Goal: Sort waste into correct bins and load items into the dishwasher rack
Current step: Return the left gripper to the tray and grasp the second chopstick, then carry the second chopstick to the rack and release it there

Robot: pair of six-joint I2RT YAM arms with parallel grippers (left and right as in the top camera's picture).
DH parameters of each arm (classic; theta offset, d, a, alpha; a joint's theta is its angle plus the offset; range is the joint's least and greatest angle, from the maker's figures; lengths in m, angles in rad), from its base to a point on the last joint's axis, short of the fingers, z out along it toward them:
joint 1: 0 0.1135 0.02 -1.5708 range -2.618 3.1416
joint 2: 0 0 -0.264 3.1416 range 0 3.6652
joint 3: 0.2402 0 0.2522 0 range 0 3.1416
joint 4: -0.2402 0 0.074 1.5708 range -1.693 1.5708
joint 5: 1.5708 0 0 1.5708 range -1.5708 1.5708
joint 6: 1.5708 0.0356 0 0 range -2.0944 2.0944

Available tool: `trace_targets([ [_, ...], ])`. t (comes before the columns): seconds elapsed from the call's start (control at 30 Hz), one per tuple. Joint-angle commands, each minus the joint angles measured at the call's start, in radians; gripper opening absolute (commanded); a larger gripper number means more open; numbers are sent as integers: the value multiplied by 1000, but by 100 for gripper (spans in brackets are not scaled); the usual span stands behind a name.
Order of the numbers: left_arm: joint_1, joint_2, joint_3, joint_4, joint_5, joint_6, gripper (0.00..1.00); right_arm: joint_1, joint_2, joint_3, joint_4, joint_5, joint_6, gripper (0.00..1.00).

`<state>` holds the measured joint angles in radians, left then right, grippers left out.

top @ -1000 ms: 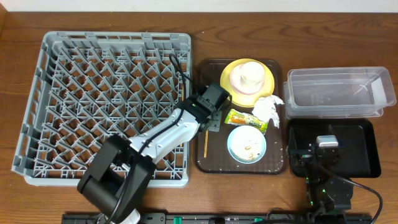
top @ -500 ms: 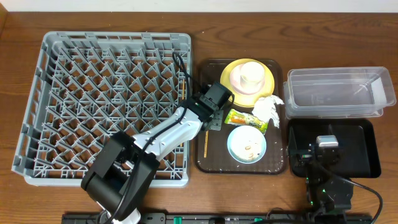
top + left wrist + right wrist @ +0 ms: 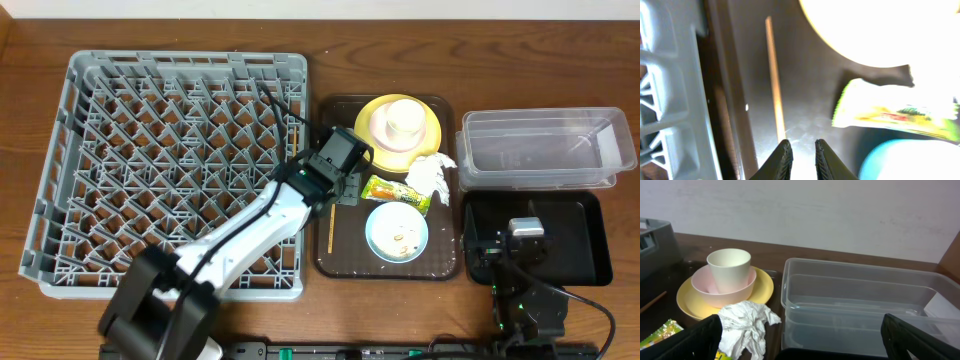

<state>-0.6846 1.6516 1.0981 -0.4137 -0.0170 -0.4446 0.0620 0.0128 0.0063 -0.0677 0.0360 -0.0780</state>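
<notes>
Dishwasher rack: grey pegged crate filling the left of the desk.
Brown tray: just right of the rack, carrying the dishes and waste.
Yellow plate: far end of the brown tray, with a pale bowl on it and a white cup upright inside that bowl.
Tissue: crumpled, by the tray's right edge, against the plate's near rim.
Snack wrapper: lying flat between the plate and the light blue bowl.
Light blue bowl: near end of the tray, right way up (a few beige crumbs sit inside it).
Chopstick: along the tray's left edge, toward the near end; only one stick shows clearly.
Left gripper: over the tray's left side, just left of the wrapper. Its fingers are clenched almost together with a thin slit between them and grasp nothing. In the wrist view the stick's end lies just beyond the fingertips.
Clear tub: far right of the desk, just right of the brown tray.
Black tray: near right, directly on the near side of the tub.
Right gripper: above the black tray and facing the tub, released, with fingers spread wide and nothing between them.
</notes>
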Motion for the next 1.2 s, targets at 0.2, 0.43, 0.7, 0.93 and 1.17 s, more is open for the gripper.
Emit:
trace_targets([
  [0.2, -42, 49, -8, 1, 5, -3, 21, -9, -1, -1, -4, 0, -5, 99],
  [0.43, -45, 122, -8, 32, 5, -6, 21, -9, -1, -1, -3, 0, -5, 99],
  [0.7, -45, 156, -9, 45, -86, -50, 21, -9, -1, -1, -3, 0, -5, 99],
  [0.93, -47, 159, -9, 50, -117, -52, 22, -9, -1, -1, -3, 0, -5, 99],
  [1.17, -47, 164, -14, 53, -161, -89, 22, -9, -1, -1, -4, 0, -5, 99],
])
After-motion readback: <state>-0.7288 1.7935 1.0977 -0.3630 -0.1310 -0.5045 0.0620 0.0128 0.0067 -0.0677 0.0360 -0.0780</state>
